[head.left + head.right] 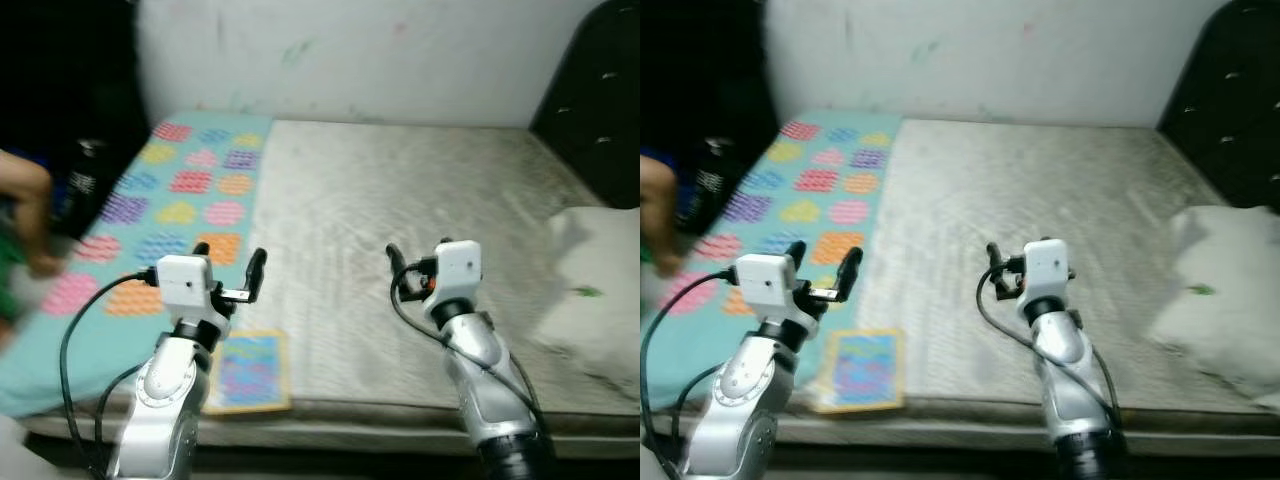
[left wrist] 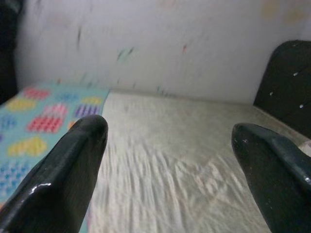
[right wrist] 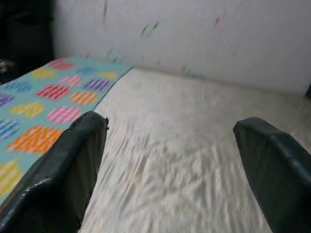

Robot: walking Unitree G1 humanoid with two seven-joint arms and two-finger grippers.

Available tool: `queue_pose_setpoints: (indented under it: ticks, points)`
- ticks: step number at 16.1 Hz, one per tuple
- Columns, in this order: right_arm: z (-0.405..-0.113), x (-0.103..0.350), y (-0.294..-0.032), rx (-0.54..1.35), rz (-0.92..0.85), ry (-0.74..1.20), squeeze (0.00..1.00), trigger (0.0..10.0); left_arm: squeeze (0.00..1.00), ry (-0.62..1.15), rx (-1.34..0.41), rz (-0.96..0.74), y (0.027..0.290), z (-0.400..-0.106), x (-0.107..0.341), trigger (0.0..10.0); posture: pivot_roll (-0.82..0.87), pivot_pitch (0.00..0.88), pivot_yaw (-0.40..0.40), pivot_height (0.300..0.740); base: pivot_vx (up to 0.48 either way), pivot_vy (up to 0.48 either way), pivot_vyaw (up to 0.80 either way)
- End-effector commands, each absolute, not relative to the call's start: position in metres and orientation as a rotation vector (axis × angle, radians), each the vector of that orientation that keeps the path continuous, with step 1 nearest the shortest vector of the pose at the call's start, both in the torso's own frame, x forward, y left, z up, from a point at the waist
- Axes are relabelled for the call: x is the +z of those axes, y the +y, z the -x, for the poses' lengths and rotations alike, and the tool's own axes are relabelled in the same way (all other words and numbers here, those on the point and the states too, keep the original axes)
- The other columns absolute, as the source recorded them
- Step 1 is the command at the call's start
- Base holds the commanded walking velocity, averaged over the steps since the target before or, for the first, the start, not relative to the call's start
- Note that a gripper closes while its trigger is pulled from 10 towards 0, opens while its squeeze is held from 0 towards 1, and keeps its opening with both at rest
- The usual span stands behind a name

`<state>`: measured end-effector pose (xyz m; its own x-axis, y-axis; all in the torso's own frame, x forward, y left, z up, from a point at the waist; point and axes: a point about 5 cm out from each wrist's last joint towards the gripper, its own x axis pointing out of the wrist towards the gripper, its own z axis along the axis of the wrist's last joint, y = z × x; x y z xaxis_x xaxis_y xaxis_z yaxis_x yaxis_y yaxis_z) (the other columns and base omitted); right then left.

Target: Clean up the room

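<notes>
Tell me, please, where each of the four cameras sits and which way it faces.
Left eye: on the head, looking down at the bed; both arms, left gripper and right gripper show.
Right eye: beside it, same scene; book at the near edge.
Left wrist: along its open fingers towards the wall.
Right wrist: along its open fingers, same way.
Shared: all four show the heart blanket; both eyes show the pillow.

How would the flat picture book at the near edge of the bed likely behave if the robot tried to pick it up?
The picture book lies flat on the mattress, so it probably offers little edge to pinch. It looks thin, so likely light. Its cover may be smooth, and it could slide on the sheet if pushed. The left gripper is above it, open.
</notes>
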<state>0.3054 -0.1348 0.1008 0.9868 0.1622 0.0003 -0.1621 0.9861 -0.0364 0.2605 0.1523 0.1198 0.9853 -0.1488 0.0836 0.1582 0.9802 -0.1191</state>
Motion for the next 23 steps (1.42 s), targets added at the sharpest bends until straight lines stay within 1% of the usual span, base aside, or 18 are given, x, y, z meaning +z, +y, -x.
queue_pose_setpoints:
  ticks: [1,4,5,14,17,19,23]
  points:
    - [-0.306,0.108,-0.133,0.176,0.042,-0.027,0.0,10.0,0.0,-0.096,-0.186,0.133,0.15,-0.26,0.125,10.0,0.03,0.0,-0.004,0.74,0.0,0.0,0.0]
    - [-0.302,0.106,-0.133,0.169,0.043,-0.02,0.0,10.0,0.0,-0.112,-0.246,0.137,0.136,-0.26,0.129,10.0,0.03,0.0,-0.003,0.74,0.0,0.0,0.0]
    - [-0.302,0.107,-0.132,0.173,0.051,-0.021,0.0,10.0,0.0,-0.119,-0.256,0.15,0.134,-0.261,0.132,10.0,0.03,0.0,-0.006,0.74,0.296,0.0,0.0]
    - [-0.302,0.108,-0.133,0.184,0.056,-0.015,0.0,10.0,0.0,-0.118,-0.271,0.152,0.135,-0.259,0.131,10.0,0.03,0.0,-0.016,0.74,0.365,0.0,0.0]
    - [-0.304,0.109,-0.132,0.179,0.053,-0.014,0.0,10.0,0.0,-0.096,-0.246,0.142,0.138,-0.258,0.129,10.0,0.04,0.0,-0.015,0.74,0.326,0.0,0.0]
    - [-0.304,0.11,-0.134,0.171,0.05,-0.02,0.0,10.0,0.0,-0.085,-0.212,0.117,0.141,-0.258,0.126,10.0,0.03,0.0,-0.005,0.74,0.0,0.0,0.0]
    - [-0.299,0.113,-0.15,0.099,0.042,-0.033,0.0,10.0,0.0,-0.071,-0.204,0.102,0.14,-0.264,0.125,10.0,0.0,0.0,0.024,0.74,0.0,0.0,0.0]
